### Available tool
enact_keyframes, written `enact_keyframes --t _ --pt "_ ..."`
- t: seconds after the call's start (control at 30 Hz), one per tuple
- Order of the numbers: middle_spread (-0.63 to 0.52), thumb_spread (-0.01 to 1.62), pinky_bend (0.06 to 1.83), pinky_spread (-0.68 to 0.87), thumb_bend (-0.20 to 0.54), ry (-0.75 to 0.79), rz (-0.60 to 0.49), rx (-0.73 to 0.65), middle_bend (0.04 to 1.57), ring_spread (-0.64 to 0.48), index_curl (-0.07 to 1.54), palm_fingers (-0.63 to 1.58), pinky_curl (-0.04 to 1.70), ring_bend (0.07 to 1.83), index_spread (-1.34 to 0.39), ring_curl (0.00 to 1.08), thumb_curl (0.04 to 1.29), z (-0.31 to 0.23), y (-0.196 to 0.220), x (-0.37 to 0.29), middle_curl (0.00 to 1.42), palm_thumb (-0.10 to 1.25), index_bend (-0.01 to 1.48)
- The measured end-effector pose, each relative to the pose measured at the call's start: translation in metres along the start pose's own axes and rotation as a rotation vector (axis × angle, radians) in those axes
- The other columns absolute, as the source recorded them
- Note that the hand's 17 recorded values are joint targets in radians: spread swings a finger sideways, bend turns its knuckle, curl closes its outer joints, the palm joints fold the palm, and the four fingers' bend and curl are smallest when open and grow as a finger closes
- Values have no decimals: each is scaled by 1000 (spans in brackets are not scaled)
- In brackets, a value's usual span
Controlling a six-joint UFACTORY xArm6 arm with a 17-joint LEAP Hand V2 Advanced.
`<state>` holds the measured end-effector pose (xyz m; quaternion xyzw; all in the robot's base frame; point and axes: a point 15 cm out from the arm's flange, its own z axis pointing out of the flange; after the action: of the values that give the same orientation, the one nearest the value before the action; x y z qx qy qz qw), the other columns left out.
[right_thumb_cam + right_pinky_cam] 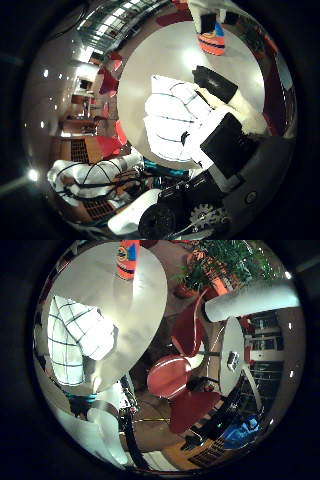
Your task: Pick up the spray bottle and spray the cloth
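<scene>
An orange spray bottle (212,39) with a blue band and a white top stands on the round white table (165,55), near its far rim. It also appears as the bottle (127,259) in the little finger side view. A white cloth (172,120) with thin dark check lines lies crumpled on the table, between the bottle and the near rim. My right hand (227,127) hovers over the cloth, well apart from the bottle. Its fingers (250,300) reach out fairly straight with nothing in them, and they cover one edge of the cloth.
Red chairs (175,377) stand on the floor beside the table, with a smaller round table (232,355) behind them. Green plants in pots (220,260) are further off. A blue object (242,432) lies on the floor.
</scene>
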<state>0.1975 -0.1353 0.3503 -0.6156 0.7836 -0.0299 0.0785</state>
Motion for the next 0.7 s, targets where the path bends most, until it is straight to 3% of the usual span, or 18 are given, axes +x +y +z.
enact_keyframes --t 0.37,0.5,0.7 --pt "-237 1198 188 369 -19 -71 177 -8 437 38 476 571 122 282 -479 203 322 9 11 71 409 902 272" --pt "-210 1203 232 373 -23 -151 233 26 415 39 438 539 144 333 -419 214 307 15 7 87 407 832 145" --pt "-42 1177 456 388 -29 -339 304 144 353 145 303 295 224 450 -271 247 263 29 -15 90 394 581 122"
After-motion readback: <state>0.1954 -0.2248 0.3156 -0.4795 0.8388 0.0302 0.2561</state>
